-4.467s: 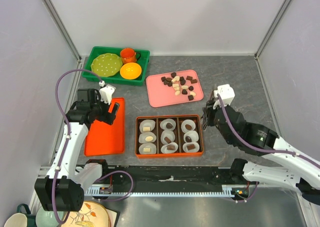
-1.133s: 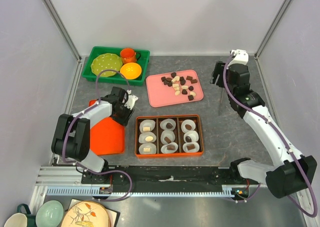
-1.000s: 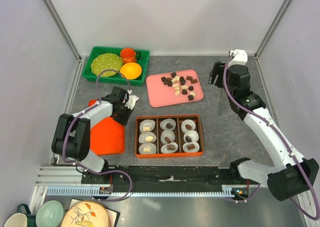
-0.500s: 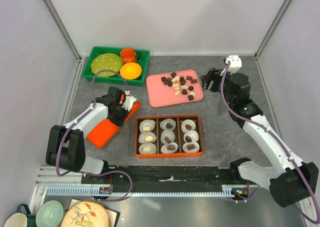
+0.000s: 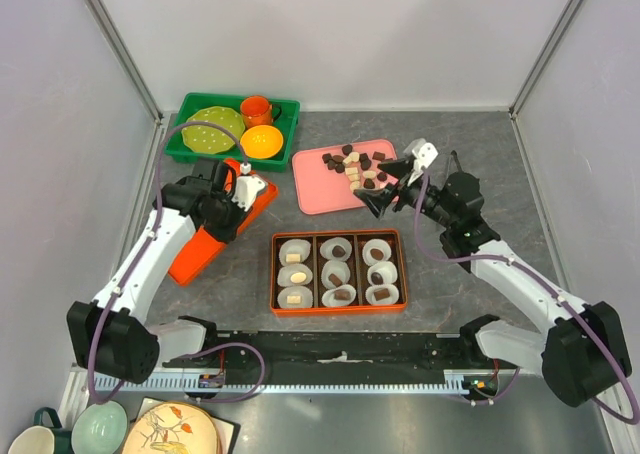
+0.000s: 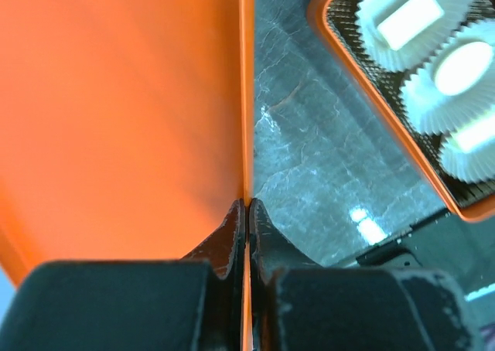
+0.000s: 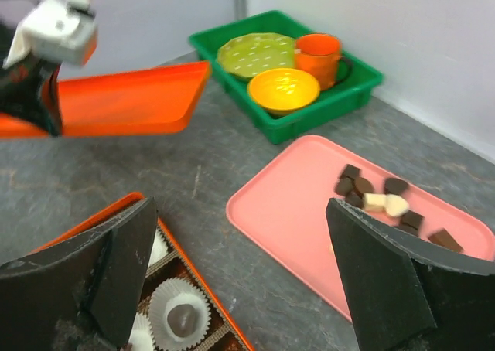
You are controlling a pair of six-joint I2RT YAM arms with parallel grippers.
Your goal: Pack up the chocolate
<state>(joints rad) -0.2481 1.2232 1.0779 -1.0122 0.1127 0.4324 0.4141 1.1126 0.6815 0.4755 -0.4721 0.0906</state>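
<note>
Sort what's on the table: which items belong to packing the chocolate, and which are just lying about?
Job: chocolate pieces, pink tray, orange box, paper cups, orange lid in left end effector.
Lying about: green bin, green plate, orange cup, yellow bowl.

Bright even light, soft shadows, glare on the table [image 6: 309, 158], blurry wrist views

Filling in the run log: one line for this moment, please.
left gripper: jaws shut on orange lid, tilted | right gripper: jaws open by pink tray | chocolate: loose pieces on tray
</note>
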